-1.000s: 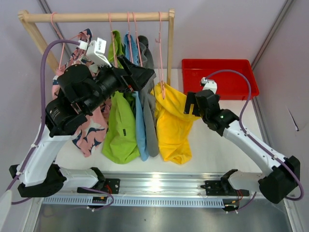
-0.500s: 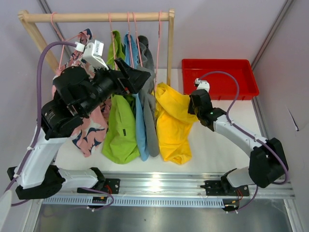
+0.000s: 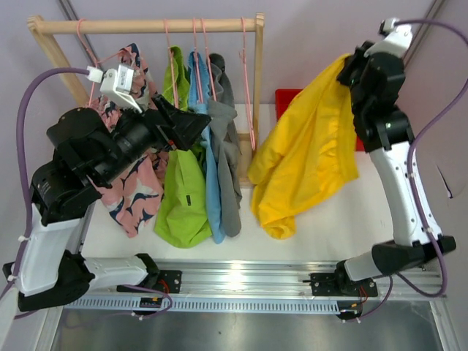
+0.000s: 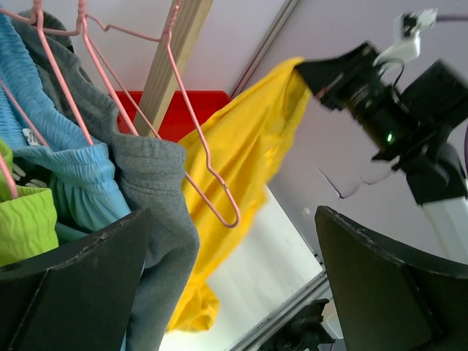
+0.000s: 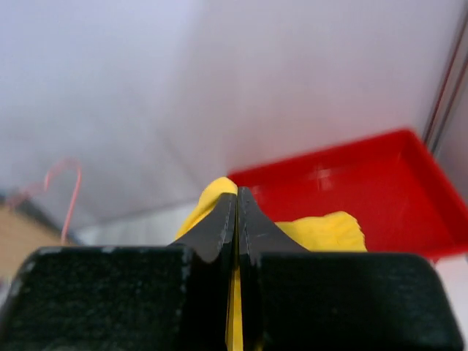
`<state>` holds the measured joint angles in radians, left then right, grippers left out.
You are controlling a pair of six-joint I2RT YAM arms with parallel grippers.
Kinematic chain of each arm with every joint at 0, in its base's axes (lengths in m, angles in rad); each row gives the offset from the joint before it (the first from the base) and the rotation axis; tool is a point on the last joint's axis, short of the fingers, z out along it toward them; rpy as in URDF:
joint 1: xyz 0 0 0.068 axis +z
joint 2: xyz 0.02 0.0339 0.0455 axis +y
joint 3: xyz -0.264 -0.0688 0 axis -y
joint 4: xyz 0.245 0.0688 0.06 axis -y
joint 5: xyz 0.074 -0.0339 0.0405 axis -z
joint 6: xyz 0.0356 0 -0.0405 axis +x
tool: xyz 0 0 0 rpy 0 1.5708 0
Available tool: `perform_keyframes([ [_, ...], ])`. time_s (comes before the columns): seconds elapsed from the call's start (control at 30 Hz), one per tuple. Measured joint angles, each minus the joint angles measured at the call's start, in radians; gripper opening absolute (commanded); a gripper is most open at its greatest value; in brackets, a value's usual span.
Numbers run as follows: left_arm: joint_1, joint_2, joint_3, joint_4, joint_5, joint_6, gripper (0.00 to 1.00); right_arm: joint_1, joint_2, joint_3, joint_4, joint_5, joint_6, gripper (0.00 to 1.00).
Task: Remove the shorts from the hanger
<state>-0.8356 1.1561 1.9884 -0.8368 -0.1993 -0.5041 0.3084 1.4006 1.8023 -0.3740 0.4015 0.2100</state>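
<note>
My right gripper is raised high at the right and shut on the yellow shorts, which hang from it down to the table, off the bare pink hanger. In the right wrist view the jaws pinch yellow fabric. The grey, light blue, lime green and pink patterned shorts hang on the rack. My left gripper stands open at these hangers; the left wrist view shows its gripper holding nothing, with the grey shorts against its left finger.
The wooden rack rail spans the back left, its right post beside the bare hanger. A red bin sits at the back right, mostly hidden by the yellow shorts; it also shows in the wrist views.
My right gripper shut on the yellow shorts and swung up and right, pulling them off the hanger. My left arm drew back slightly to the left, still open.
</note>
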Motion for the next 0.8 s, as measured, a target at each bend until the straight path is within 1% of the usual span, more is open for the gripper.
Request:
perform_keyframes([
  [0.07, 0.0, -0.021, -0.022, 0.003, -0.003, 0.008, 0.99, -0.043, 0.076, 0.128, -0.013, -0.014, 0.004, 0.0],
  [0.13, 0.0, -0.043, -0.055, 0.004, -0.005, 0.012, 0.99, -0.079, 0.193, 0.294, -0.05, -0.037, 0.007, 0.0],
  [0.2, 0.0, -0.066, -0.103, 0.008, -0.006, 0.016, 0.99, -0.103, 0.352, 0.54, -0.119, -0.055, 0.006, 0.0],
  [0.27, 0.0, -0.083, -0.142, 0.014, -0.006, 0.017, 0.99, -0.115, 0.539, 0.813, -0.14, -0.081, -0.001, 0.0],
  [0.3, 0.0, -0.09, -0.166, 0.021, -0.006, 0.017, 0.99, -0.12, 0.594, 0.882, -0.129, -0.092, -0.002, 0.0],
  [0.33, 0.0, -0.097, -0.19, 0.029, -0.006, 0.017, 0.99, -0.128, 0.629, 0.906, -0.105, -0.106, -0.003, 0.0],
  [0.37, 0.0, -0.099, -0.209, 0.034, -0.004, 0.017, 0.99, -0.134, 0.639, 0.888, -0.074, -0.12, -0.004, 0.0],
  [0.43, 0.0, -0.105, -0.25, 0.06, 0.002, 0.017, 0.99, -0.15, 0.62, 0.768, 0.026, -0.139, -0.006, 0.0],
  [0.5, 0.0, -0.103, -0.283, 0.077, 0.009, 0.017, 0.99, -0.172, 0.625, 0.72, 0.099, -0.149, -0.009, 0.0],
  [0.53, 0.0, -0.1, -0.298, 0.082, 0.014, 0.017, 0.99, -0.188, 0.645, 0.735, 0.126, -0.15, -0.008, 0.0],
  [0.57, 0.0, -0.095, -0.309, 0.086, 0.019, 0.017, 0.99, -0.205, 0.685, 0.79, 0.145, -0.153, -0.007, 0.0],
  [0.63, 0.0, -0.089, -0.322, 0.095, 0.021, 0.018, 0.99, -0.24, 0.741, 0.858, 0.237, -0.157, -0.002, 0.0],
  [0.7, 0.0, -0.087, -0.328, 0.096, 0.021, 0.019, 0.99, -0.27, 0.749, 0.846, 0.314, -0.156, -0.001, 0.0],
  [0.8, -0.002, -0.097, -0.328, 0.11, 0.014, 0.027, 0.99, -0.312, 0.732, 0.735, 0.463, -0.156, 0.003, 0.0],
])
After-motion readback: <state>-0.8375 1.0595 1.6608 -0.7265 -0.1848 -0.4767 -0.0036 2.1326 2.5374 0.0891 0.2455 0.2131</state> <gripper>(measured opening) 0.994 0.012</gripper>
